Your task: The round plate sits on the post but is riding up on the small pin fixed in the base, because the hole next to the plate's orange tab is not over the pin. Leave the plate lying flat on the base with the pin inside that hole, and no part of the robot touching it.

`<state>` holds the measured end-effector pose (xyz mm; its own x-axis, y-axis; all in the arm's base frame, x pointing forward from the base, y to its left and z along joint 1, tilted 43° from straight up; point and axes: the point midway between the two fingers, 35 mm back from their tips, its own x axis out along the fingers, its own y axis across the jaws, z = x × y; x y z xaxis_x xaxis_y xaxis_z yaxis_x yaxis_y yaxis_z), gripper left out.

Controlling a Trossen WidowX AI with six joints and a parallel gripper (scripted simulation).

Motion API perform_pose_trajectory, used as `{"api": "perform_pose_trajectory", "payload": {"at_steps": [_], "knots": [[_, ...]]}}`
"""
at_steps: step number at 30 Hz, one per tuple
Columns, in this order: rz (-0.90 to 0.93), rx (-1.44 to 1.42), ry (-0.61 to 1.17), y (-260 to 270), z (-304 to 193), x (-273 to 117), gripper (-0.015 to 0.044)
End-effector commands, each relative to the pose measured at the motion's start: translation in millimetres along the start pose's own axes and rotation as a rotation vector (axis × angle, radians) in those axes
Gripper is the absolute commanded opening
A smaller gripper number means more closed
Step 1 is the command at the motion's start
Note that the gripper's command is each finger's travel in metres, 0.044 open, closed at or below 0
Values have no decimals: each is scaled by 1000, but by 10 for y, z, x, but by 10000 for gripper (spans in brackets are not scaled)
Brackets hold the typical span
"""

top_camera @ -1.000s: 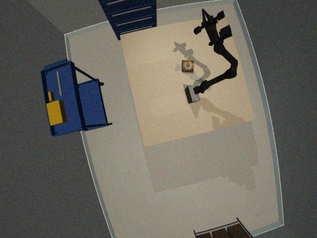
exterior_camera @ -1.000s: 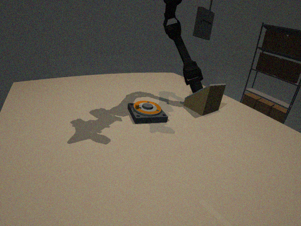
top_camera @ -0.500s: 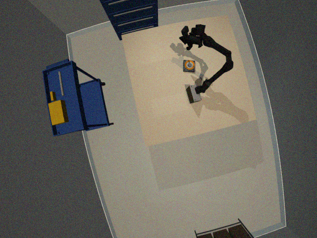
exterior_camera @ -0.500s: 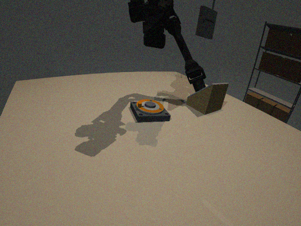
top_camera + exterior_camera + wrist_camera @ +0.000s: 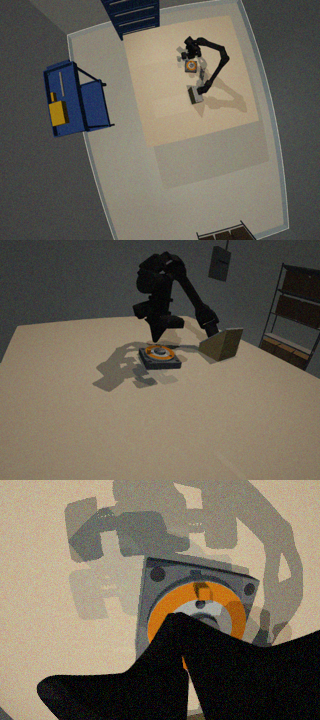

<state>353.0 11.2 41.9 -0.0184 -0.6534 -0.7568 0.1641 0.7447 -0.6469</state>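
One claw [image 5: 191,52] [image 5: 155,341] [image 5: 175,619] is above one worktop [image 5: 160,77] [image 5: 129,420] [image 5: 30,645]. Below the claw: one round plate [image 5: 187,65] [image 5: 171,353] [image 5: 159,615], one orange tab [image 5: 149,351] [image 5: 202,591], one post [image 5: 191,65] [image 5: 160,351] [image 5: 206,620], one square base [image 5: 186,71] [image 5: 164,365] [image 5: 149,592]. Near the claw: one wedge-shaped block [image 5: 198,97] [image 5: 224,345]. Well apart from the claw: one blue cart [image 5: 80,98], two yellow boxes [image 5: 58,113], one drawer cabinet [image 5: 140,16], one shelf rack [image 5: 219,231] [image 5: 272,299].
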Motion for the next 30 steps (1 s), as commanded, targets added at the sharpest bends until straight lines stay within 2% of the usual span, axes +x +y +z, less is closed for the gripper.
{"api": "perform_pose_trajectory", "payload": {"at_steps": [1, 6, 14, 30], "knots": [[-30, -48, 12, -71, -9, -9, 0], [-30, -48, 12, -75, -4, 62, 0], [-33, -47, 11, -120, 0, 462, 0], [-34, -47, 11, -298, 31, 476, 0]]}}
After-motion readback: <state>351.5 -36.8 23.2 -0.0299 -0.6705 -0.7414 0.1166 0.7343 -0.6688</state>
